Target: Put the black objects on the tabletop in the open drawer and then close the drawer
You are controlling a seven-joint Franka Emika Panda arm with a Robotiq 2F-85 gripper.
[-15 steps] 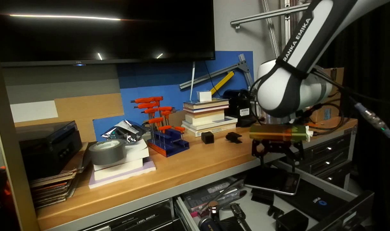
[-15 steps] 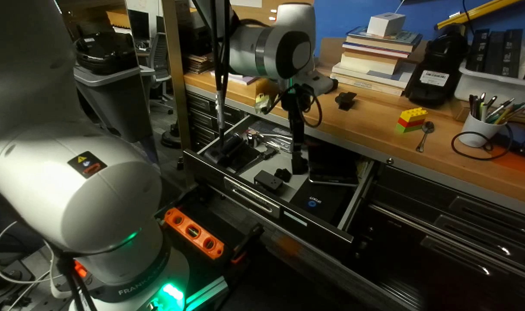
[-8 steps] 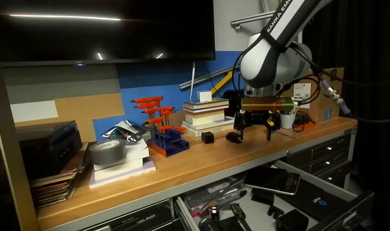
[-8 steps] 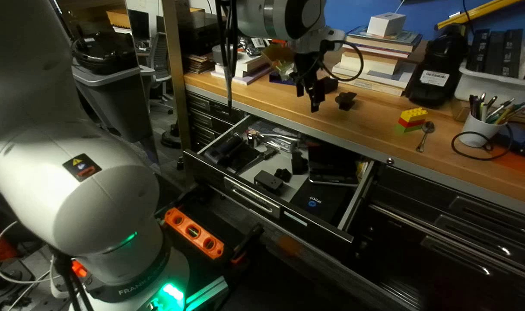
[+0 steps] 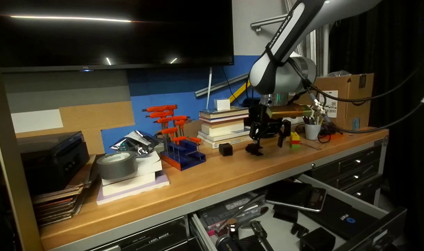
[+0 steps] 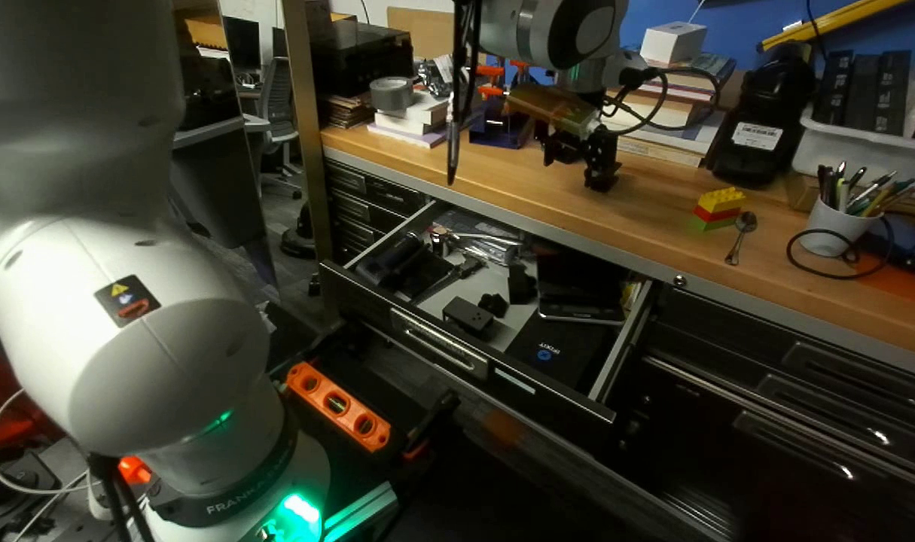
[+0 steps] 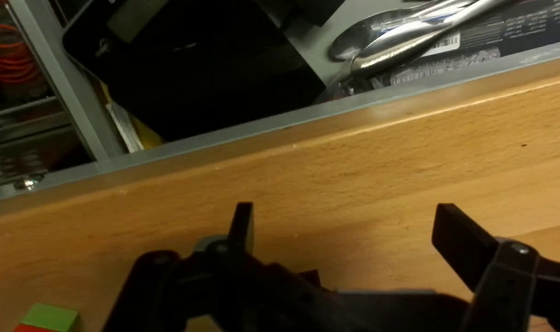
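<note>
Two black objects are on the wooden tabletop (image 5: pixel 205 181): a small black cube (image 5: pixel 225 150) and an irregular black piece (image 5: pixel 254 150) to its right. My gripper (image 5: pixel 269 143) stands open above the tabletop, just beside and partly in front of the irregular piece; contact cannot be told. In the wrist view, bare wood lies between the widely spread fingers (image 7: pixel 464 244), and a dark corner of a black object (image 7: pixel 312 277) peeks out behind the gripper. The drawer (image 6: pixel 457 354) below is pulled out, holding a black box (image 6: pixel 468 315) and other dark items.
A rack of red-orange hex keys (image 5: pixel 182 157) stands to the left of the cube, and stacked books (image 5: pixel 224 130) stand behind it. To the gripper's right are toy bricks (image 6: pixel 719 209), a spoon (image 6: pixel 739 237) and a pen cup (image 6: pixel 837 226). A tablet (image 6: pixel 581 293) lies in the drawer.
My gripper has risen out of the drawer and travelled over the tabletop to the irregular black piece, turning. It has stayed open; the objects have not moved.
</note>
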